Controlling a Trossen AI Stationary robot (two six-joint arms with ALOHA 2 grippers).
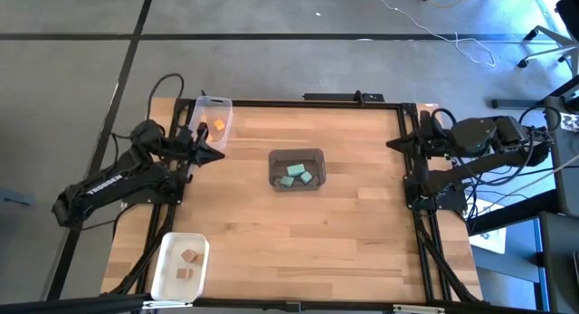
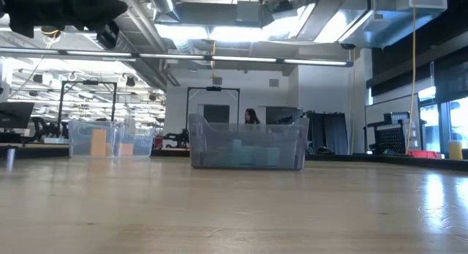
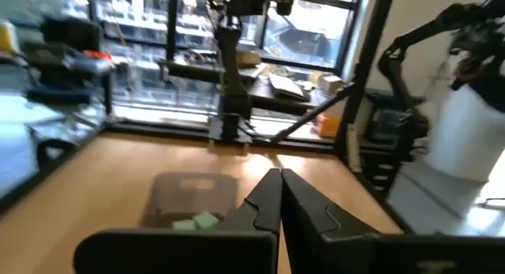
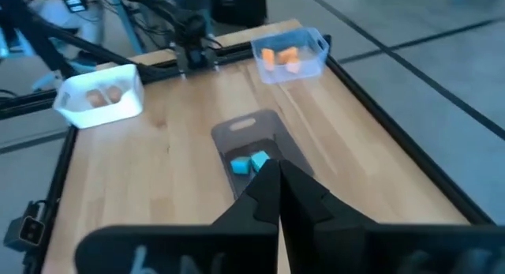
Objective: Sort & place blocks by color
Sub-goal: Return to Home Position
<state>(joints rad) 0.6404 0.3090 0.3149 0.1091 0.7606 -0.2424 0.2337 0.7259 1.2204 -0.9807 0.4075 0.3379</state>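
Orange blocks (image 1: 218, 126) lie in a clear bin (image 1: 213, 107) at the table's far left; the right wrist view shows them too (image 4: 280, 57). Teal-green blocks (image 1: 298, 175) sit in a dark grey bin (image 1: 297, 156) at mid-table. Tan blocks (image 1: 188, 264) rest in a white bin (image 1: 168, 267) at the near left corner. My left gripper (image 1: 220, 155) hovers shut at the near end of the clear bin, holding nothing. My right gripper (image 1: 391, 145) is shut and waits at the table's right edge.
A black frame (image 1: 362, 99) runs along the table's far and side edges. Bare wood (image 1: 308, 242) stretches across the near half and between the bins. In the low view, the grey bin (image 2: 248, 144) stands in the middle and the clear bin (image 2: 110, 140) to its left.
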